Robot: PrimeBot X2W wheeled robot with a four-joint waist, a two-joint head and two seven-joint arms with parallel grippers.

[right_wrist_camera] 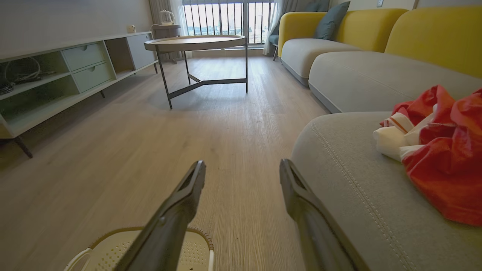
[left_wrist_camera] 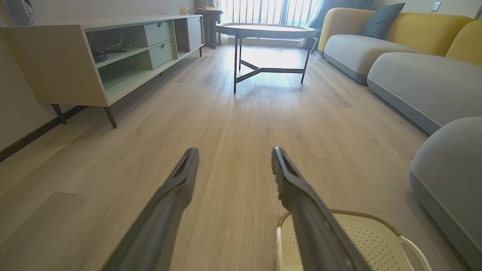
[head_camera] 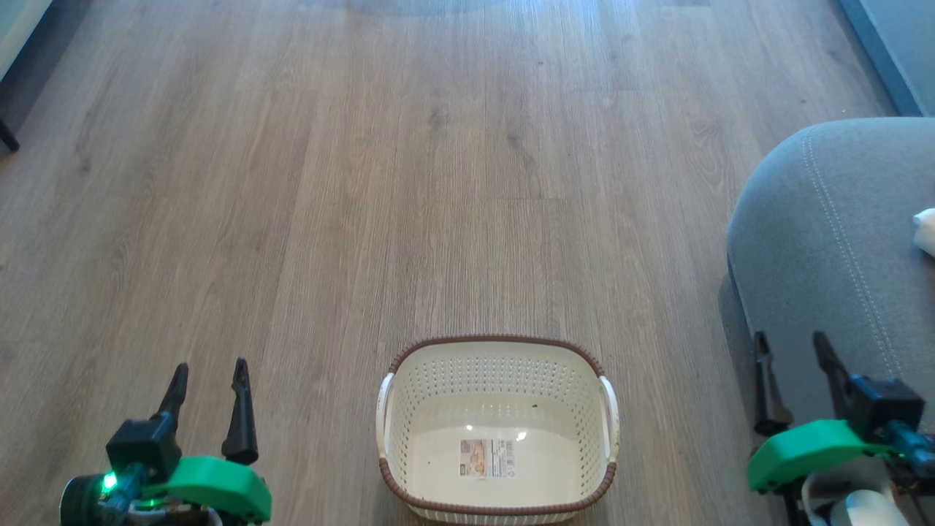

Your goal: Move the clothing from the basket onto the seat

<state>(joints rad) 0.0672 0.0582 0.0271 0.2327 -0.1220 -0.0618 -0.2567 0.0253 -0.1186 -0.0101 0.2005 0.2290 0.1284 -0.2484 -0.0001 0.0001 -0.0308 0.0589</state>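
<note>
Basket [head_camera: 497, 380] is shown empty in the head view, long axis crosswise, left gripper [head_camera: 210, 363] and right gripper [head_camera: 790, 334] spread and unladen flanking it. From the left wrist, floor [left_wrist_camera: 241, 124] is seen beyond it. From the right wrist, clothing [right_wrist_camera: 444, 165] is seen heaped on the seat [right_wrist_camera: 350, 180] right of the basket; transfer is judged done, only checking remains.

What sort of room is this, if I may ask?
Most likely a home living room: a yellow-backed grey sofa, a round metal-legged coffee table and a low pale cabinet.
</note>
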